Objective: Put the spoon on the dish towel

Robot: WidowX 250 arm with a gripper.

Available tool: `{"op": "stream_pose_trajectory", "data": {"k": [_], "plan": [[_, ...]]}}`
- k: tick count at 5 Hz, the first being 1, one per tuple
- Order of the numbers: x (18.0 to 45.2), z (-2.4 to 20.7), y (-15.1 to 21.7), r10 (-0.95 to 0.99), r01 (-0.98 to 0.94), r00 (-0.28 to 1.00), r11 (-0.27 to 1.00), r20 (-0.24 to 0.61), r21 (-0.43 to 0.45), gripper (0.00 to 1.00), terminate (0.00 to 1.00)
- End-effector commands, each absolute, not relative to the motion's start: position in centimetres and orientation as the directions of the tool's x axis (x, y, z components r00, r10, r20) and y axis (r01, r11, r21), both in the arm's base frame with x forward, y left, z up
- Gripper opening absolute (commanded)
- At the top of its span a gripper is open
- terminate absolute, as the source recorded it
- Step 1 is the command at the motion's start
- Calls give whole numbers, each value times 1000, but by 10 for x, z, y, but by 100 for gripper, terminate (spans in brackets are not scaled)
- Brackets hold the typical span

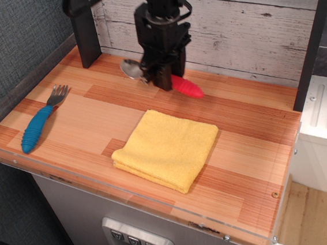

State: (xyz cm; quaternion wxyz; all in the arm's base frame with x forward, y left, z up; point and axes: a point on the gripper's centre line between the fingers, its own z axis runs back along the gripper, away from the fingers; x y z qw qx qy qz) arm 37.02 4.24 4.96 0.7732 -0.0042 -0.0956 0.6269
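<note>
Claw [162, 81] clamped on the spoon [186, 88], lifted off the desk [93, 115]; not yet carried to the dish towel [167, 148].

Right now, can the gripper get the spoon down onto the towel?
Probably yes: the gripper holds the spoon just behind the towel, whose top is bare.
</note>
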Motion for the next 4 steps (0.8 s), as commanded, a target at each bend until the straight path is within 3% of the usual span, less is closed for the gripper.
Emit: {"op": "stream_pose_trajectory", "data": {"k": [1,3,4], "plan": [[326,80,62,966,-937,242,256,88,-238,0,0],[282,71,54,960,-929,265,279,91,-241,0,0],[274,54,51,962,-937,259,272,85,-218,0,0]]}}
